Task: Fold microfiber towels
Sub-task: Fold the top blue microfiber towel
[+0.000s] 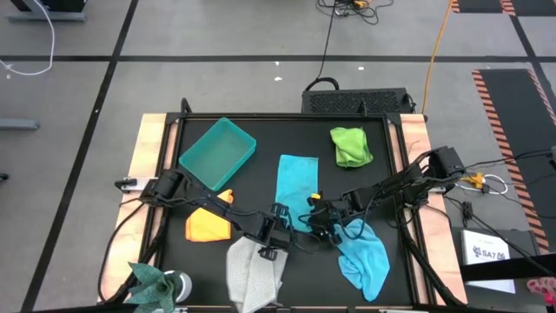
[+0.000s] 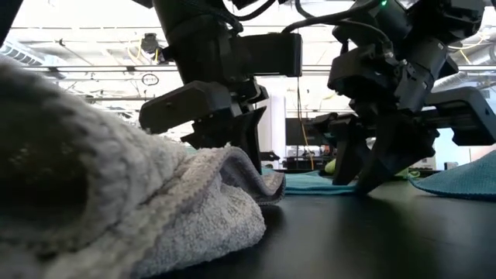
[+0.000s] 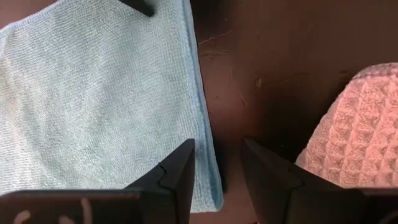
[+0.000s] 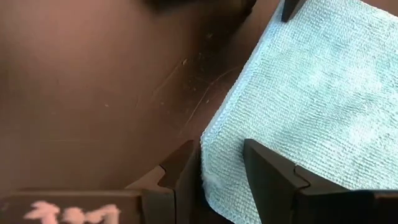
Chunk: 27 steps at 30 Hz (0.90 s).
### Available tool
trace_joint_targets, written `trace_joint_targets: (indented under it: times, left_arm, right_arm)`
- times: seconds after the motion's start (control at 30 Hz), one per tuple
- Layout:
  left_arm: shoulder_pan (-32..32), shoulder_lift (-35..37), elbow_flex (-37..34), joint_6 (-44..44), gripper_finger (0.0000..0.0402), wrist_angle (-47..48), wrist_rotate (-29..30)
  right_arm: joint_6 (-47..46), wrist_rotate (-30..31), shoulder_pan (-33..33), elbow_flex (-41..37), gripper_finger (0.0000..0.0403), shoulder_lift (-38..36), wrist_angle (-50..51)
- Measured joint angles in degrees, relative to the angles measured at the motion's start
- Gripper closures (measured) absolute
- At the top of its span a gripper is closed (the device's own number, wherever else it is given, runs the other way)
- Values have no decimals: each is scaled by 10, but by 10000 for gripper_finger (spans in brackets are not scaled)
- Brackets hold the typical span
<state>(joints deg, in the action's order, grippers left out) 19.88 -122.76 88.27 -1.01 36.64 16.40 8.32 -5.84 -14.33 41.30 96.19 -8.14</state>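
1. Left gripper [image 1: 276, 228] is being held low at lower centre of the high view, jaws narrowly parted; in its wrist view the near corner edge of the teal towel [image 1: 296, 188] is lying between the fingertips [image 3: 180, 171], not yet pinched.
2. Right gripper [image 1: 320, 219] is being held just to the right of it, jaws also narrowly parted, the towel's other near corner sitting in its gap; nothing is being gripped.
3. Judgement: both grippers are being stationed at matching corners so the near edge can be lifted evenly and carried over for a fold.
4. Teal towel is lying flat at frame centre, stretching from the grippers toward the upper frame.
5. Remaining cloths are being left aside:
   - light grey towel [image 1: 254, 276], bottom centre, rumpled;
   - orange-yellow towel [image 1: 207, 223], lower left;
   - light blue towel [image 1: 366, 258], lower right;
   - lime green towel [image 1: 350, 146], upper right.
6. Teal bin [image 1: 216, 153] is standing at upper left, clear of the arms.
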Motion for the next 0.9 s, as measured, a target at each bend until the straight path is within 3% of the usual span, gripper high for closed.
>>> trace_joint_targets:
  times: [0.23, 0.4, 0.67, 0.9]
  left_arm:
    - [0, 0, 0, 5, 268, -2, 0]
    - [-6, 0, 0, 42, 275, -3, 2]
    - [-23, 0, 0, 62, 387, -3, -9]
    - [-27, 0, 0, 67, 397, -3, -13]
  right_arm:
    - [-8, 10, 0, 0, 280, 2, -7]
    - [-28, 14, 0, 0, 320, 2, -6]
    - [-44, 16, 0, 1, 395, 2, 4]
    - [-47, 16, 0, 1, 400, 2, 11]
